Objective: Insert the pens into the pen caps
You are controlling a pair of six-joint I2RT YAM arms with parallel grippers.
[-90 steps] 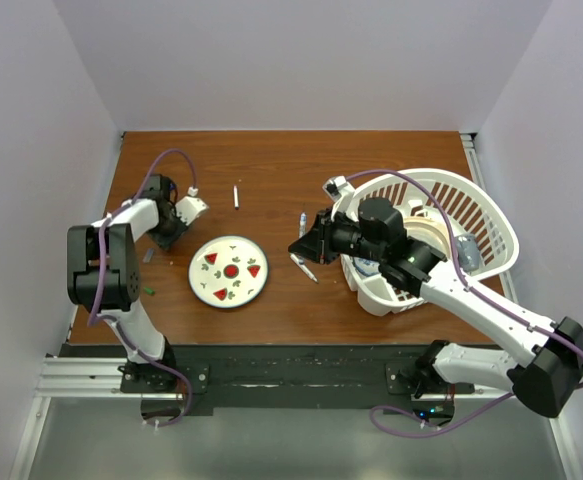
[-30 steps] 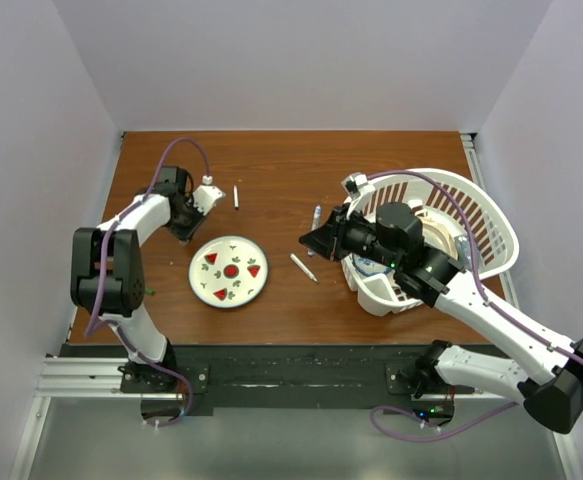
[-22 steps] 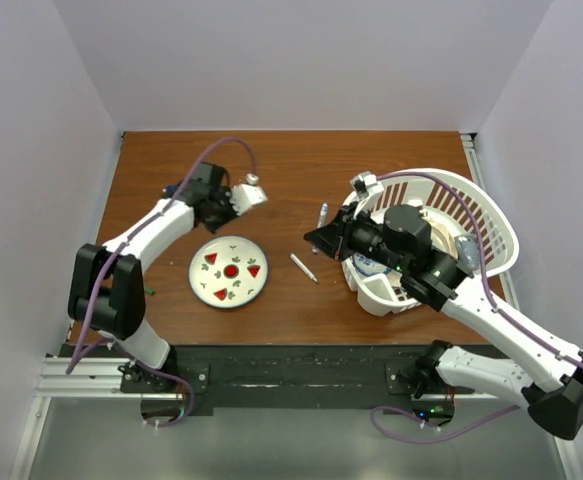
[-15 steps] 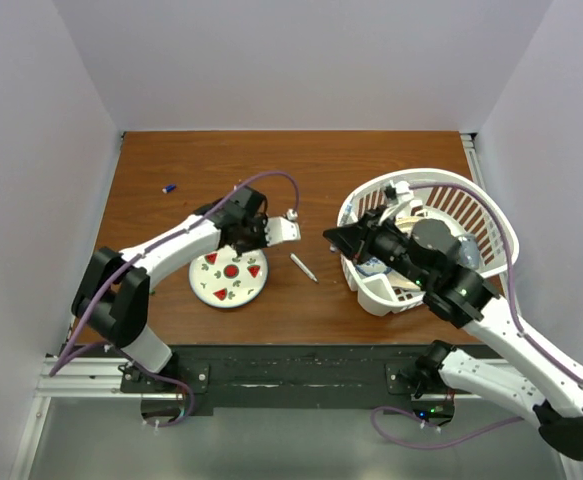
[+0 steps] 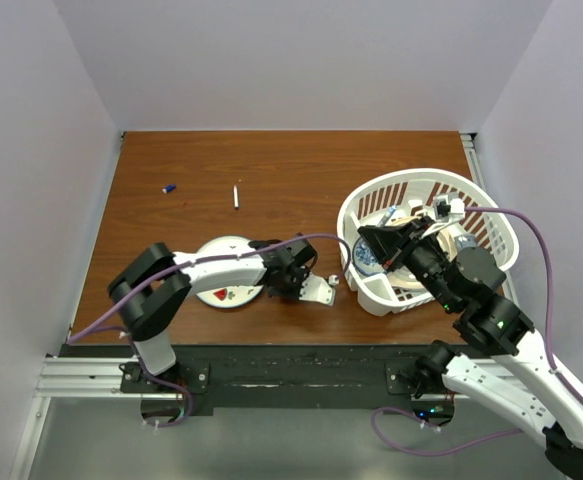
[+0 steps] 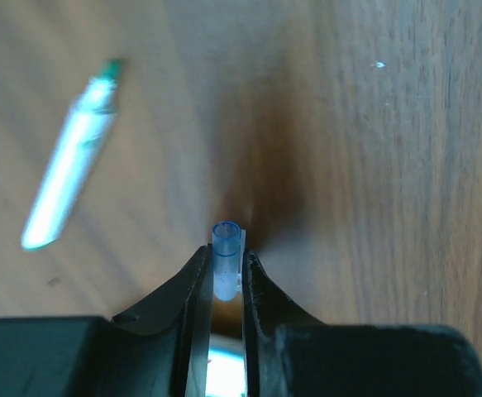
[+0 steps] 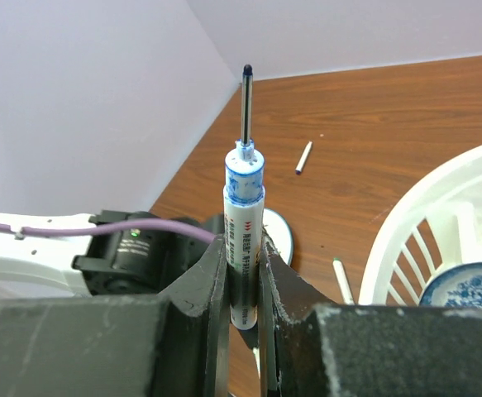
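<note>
My left gripper (image 6: 226,252) is shut on a small translucent blue pen cap (image 6: 226,248), open end pointing away, just above the wood. A white pen with a green tip (image 6: 71,157) lies left of it. In the top view the left gripper (image 5: 321,290) sits right of the plate. My right gripper (image 7: 243,244) is shut on a white pen with a blue collar (image 7: 245,207), tip up; in the top view it (image 5: 369,238) hovers at the basket's left rim. Another white pen (image 5: 236,196) and a dark blue cap (image 5: 169,187) lie farther back.
A round white plate with red marks (image 5: 221,250) lies partly under my left arm. A white slatted basket (image 5: 491,215) holding a blue-patterned dish (image 7: 464,285) stands at the right. A pen (image 7: 342,281) lies just beside the basket's rim.
My left arm has swung right and nearer, from over the plate to the wood right of it. My right gripper has pulled back toward the basket, still holding the pen.
</note>
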